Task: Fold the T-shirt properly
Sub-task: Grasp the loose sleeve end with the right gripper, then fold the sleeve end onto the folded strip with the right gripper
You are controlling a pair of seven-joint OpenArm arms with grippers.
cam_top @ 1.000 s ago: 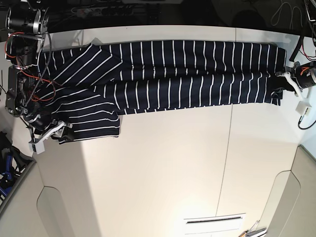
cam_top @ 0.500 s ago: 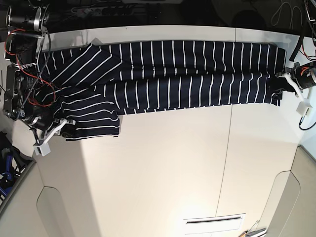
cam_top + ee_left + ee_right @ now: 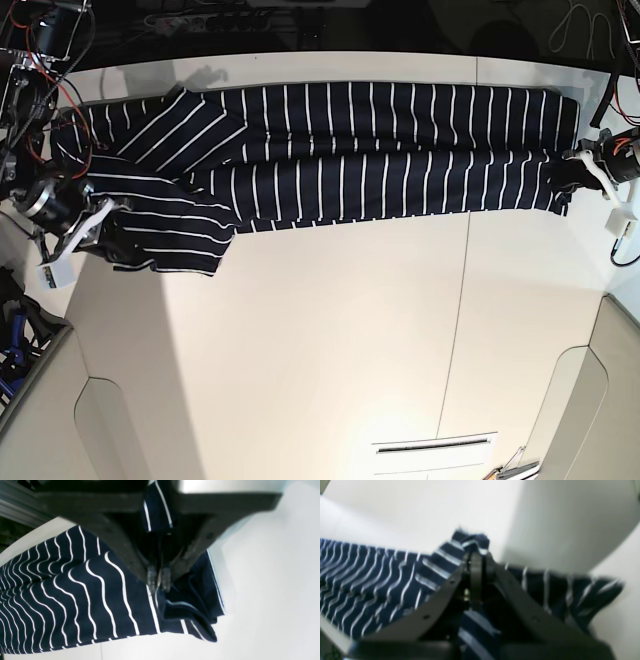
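The navy T-shirt [image 3: 380,150] with thin white stripes lies stretched along the far side of the white table [image 3: 330,340], folded lengthwise. My left gripper [image 3: 572,178] at the base view's right is shut on the shirt's hem end; in the left wrist view its fingertips [image 3: 158,580] pinch the striped cloth [image 3: 75,600]. My right gripper [image 3: 105,232] at the base view's left is shut on the shirt's sleeve end, which is lifted and bunched; in the blurred right wrist view the closed jaws [image 3: 476,562] hold a fold of cloth [image 3: 382,572].
Cables and dark equipment [image 3: 220,20] lie beyond the table's far edge. A table seam [image 3: 455,330] runs front to back right of centre. A slotted plate [image 3: 435,447] sits near the front edge. Grey panels flank the front corners.
My right gripper has pulled the sleeve end up and leftward, away from the front; that cloth is now more bunched. The left gripper has barely moved.
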